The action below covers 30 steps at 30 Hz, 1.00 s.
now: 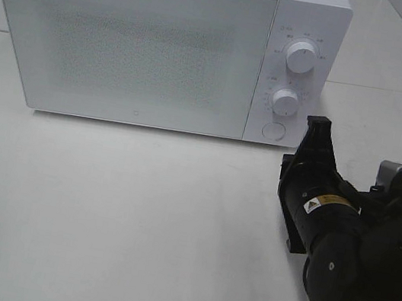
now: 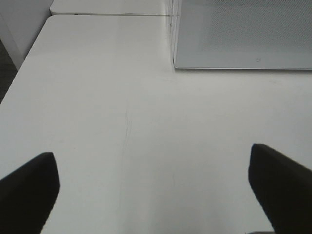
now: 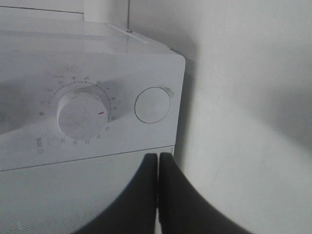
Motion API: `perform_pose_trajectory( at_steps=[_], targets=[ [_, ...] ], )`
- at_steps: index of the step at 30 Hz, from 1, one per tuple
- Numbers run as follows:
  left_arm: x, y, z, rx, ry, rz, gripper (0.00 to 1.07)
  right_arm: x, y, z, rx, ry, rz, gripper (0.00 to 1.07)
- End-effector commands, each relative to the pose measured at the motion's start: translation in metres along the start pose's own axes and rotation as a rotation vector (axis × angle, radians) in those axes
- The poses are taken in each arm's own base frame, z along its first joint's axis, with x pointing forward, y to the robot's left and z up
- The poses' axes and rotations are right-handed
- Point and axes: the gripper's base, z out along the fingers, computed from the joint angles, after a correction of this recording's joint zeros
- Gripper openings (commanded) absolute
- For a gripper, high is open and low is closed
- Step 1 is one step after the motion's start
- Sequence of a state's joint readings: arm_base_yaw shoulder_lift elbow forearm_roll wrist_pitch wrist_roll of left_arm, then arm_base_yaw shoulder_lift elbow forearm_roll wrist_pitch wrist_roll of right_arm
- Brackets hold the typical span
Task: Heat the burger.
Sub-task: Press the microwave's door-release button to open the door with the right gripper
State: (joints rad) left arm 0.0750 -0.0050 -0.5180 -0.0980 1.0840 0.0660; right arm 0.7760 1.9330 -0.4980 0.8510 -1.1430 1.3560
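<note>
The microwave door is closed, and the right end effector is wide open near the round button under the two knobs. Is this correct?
Not quite: the right end effector is shut, fingers pressed together, as the right wrist view shows. The rest holds: closed microwave door, round button under the two knobs.

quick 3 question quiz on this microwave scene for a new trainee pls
1. The right gripper is: A wide open, B shut with nothing in it, C holding a burger.
2. True or false: the microwave door is closed.
3. Fill in: ___ dials sit above the round button.
Key: 1 B; 2 true; 3 two.
</note>
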Motion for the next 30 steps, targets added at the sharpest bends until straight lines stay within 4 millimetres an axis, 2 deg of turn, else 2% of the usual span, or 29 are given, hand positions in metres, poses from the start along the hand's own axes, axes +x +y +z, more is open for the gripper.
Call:
perform_pose_trajectory(
  at_steps=[1, 13, 19, 30],
  targets=[
    [0.001, -0.001, -0.003, 0.001, -0.035, -0.002, 0.98, 0.000, 0.004, 0.013, -0.008, 0.006, 0.016, 0.00],
    [0.001, 0.000, -0.003, 0.001, -0.035, -0.002, 0.98, -0.002, 0.006, 0.054, 0.032, 0.020, 0.017, 0.00],
    [0.001, 0.000, -0.003, 0.000, -0.035, -0.001, 0.98, 0.007, 0.005, 0.066, 0.031, 0.036, 0.018, 0.00],
    [0.000, 0.000, -0.002, -0.001, -0.027, -0.002, 0.98, 0.001, 0.009, 0.085, 0.018, 0.001, 0.027, 0.00]
  ],
)
